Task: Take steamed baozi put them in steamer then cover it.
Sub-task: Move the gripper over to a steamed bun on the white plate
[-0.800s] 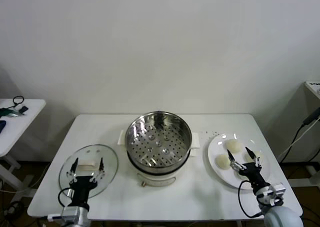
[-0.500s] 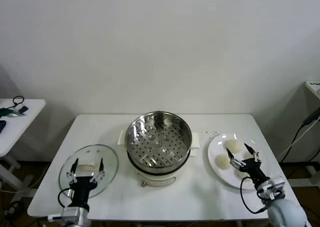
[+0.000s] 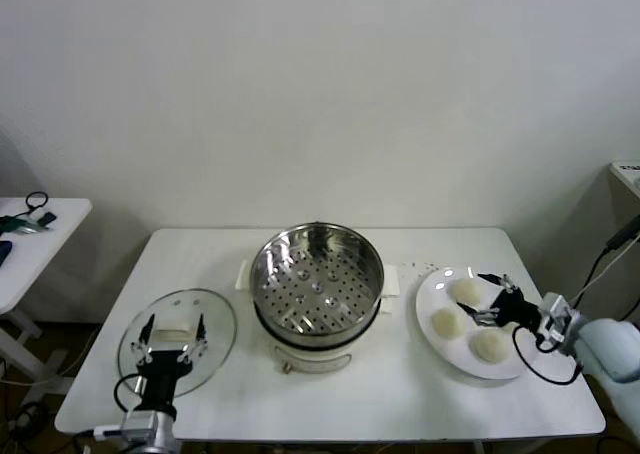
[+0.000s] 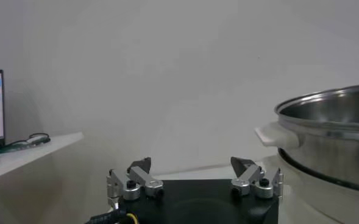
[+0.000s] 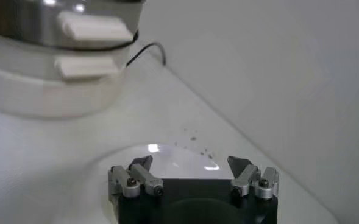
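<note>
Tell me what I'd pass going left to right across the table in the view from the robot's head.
Glass cover with the open left gripper over it → steamer → white plate with four baozi → open right gripper above the plate.

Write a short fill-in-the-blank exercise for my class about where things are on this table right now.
1. The steamer tray holds ____ buns.
2. The buns lie on a white ____.
3. The glass lid lies on the table on the robot's ____ side of the steamer.
4. The right gripper, fingers open, is over the ____.

Missing words: no; plate; left; plate
</note>
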`<action>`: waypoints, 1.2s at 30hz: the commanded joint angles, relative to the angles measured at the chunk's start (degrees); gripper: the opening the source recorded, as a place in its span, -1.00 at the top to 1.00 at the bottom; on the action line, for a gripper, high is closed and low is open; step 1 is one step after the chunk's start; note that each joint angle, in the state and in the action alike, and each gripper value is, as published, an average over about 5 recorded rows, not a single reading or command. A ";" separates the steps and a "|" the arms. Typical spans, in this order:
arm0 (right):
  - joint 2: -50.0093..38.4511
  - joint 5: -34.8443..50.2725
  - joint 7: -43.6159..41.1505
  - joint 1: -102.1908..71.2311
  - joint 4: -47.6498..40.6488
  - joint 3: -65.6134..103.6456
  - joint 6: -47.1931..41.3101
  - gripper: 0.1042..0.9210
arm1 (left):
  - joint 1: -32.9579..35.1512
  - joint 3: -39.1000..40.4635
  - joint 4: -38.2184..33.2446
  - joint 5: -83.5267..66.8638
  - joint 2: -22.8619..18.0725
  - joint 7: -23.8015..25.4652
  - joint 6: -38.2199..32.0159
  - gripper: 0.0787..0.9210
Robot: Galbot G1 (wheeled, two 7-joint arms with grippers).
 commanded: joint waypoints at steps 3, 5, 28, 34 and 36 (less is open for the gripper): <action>-3.96 -15.16 -23.24 36.54 -18.22 -31.51 3.51 -0.76 | -0.52 -0.24 0.66 -1.22 0.59 -0.50 0.52 -0.77; -2.08 -16.43 -23.93 41.88 -21.14 -37.04 4.01 -0.76 | -0.62 -0.28 0.77 -1.19 0.75 -0.56 0.60 -0.77; 19.07 -23.11 -22.91 53.37 -40.71 -54.49 7.25 -0.76 | -1.29 -2.74 2.43 -2.06 1.34 -0.12 0.75 -0.77; 21.13 -24.89 -22.25 52.31 -43.84 -53.60 8.75 -0.76 | -1.32 -2.97 3.07 -2.28 1.30 -0.14 0.59 -0.77; 21.85 -25.82 -21.84 51.76 -45.22 -52.68 9.84 -0.76 | -1.24 -2.97 3.18 -2.48 1.18 -0.11 0.55 -0.77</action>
